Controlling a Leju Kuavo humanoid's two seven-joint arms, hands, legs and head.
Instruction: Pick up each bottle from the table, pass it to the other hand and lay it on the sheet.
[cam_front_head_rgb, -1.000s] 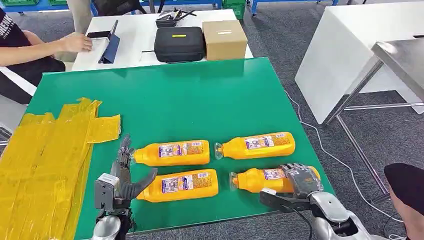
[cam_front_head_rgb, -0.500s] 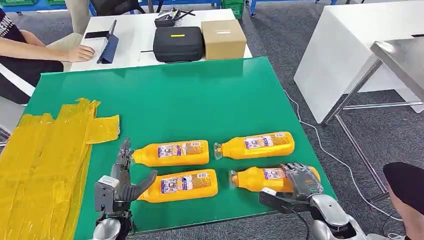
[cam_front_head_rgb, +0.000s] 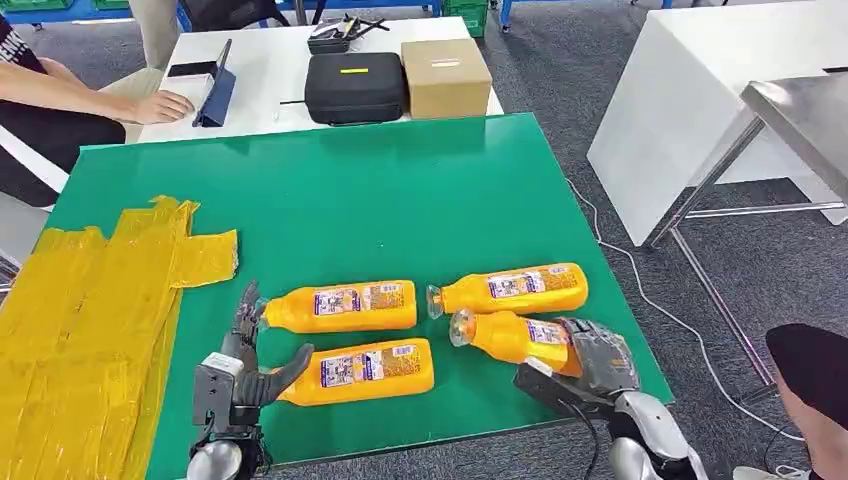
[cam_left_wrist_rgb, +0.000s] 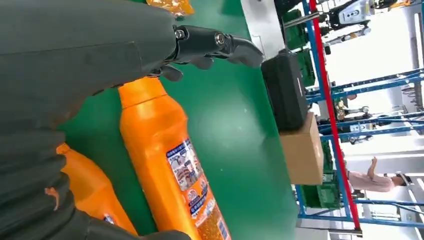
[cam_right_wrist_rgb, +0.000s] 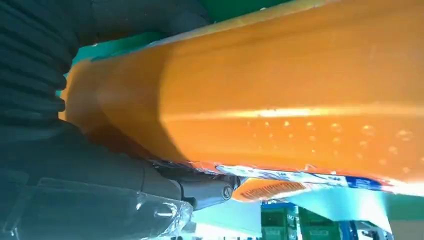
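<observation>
Several orange bottles lie on the green table (cam_front_head_rgb: 380, 200). My right hand (cam_front_head_rgb: 595, 360) grips the near-right bottle (cam_front_head_rgb: 510, 337) by its base and has it tilted up, cap end raised; up close its orange body (cam_right_wrist_rgb: 280, 100) crosses the right wrist view. The far-right bottle (cam_front_head_rgb: 515, 288) lies just behind it. My left hand (cam_front_head_rgb: 245, 365) is open at the near-left, fingers spread beside the cap ends of the far-left bottle (cam_front_head_rgb: 345, 306) and the near-left bottle (cam_front_head_rgb: 365, 370). In the left wrist view the fingers (cam_left_wrist_rgb: 215, 42) hover over two bottles (cam_left_wrist_rgb: 170, 165). The yellow sheet (cam_front_head_rgb: 90, 320) covers the table's left side.
Behind the green table a white table (cam_front_head_rgb: 270, 70) carries a black case (cam_front_head_rgb: 355, 87), a cardboard box (cam_front_head_rgb: 445, 78) and a tablet stand (cam_front_head_rgb: 220, 95). A person's arm (cam_front_head_rgb: 90, 100) rests there at the far left. A steel table (cam_front_head_rgb: 800, 120) stands to the right.
My right hand has lifted the near-right bottle off the table and swung its cap end up and toward the far-right bottle. The left hand has barely moved.
</observation>
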